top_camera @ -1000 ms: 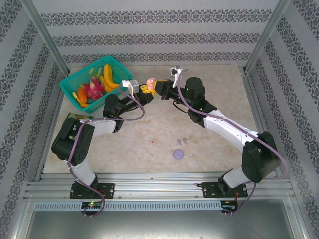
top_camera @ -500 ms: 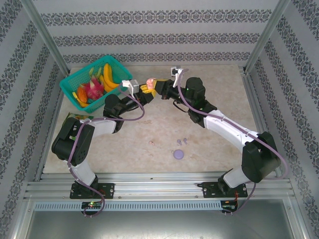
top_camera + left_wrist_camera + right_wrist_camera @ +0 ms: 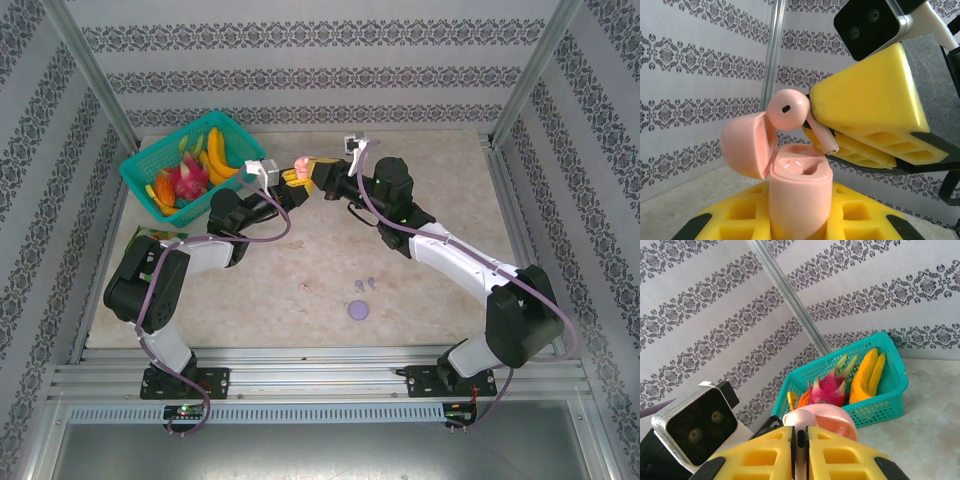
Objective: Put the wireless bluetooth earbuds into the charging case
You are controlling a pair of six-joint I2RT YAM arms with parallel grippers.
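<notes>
My left gripper is shut on a pale pink charging case, held upright with its lid hinged open to the left. My right gripper is shut on the stem of a pink earbud. The bud hangs tilted just above the case's open top, stem tip close to the right-hand socket and apart from it. In the top view both grippers meet at the back of the table, left gripper and right gripper, with the case between them. Lilac earbuds lie on the table.
A teal basket of toy fruit stands at the back left, close behind the left gripper, and it shows as the basket in the right wrist view. A round lilac case lies near the table's middle front. A green packet lies beside the left arm.
The right wrist has shifted very slightly at the case. Both grips are the same, and the things on the table have not moved.
</notes>
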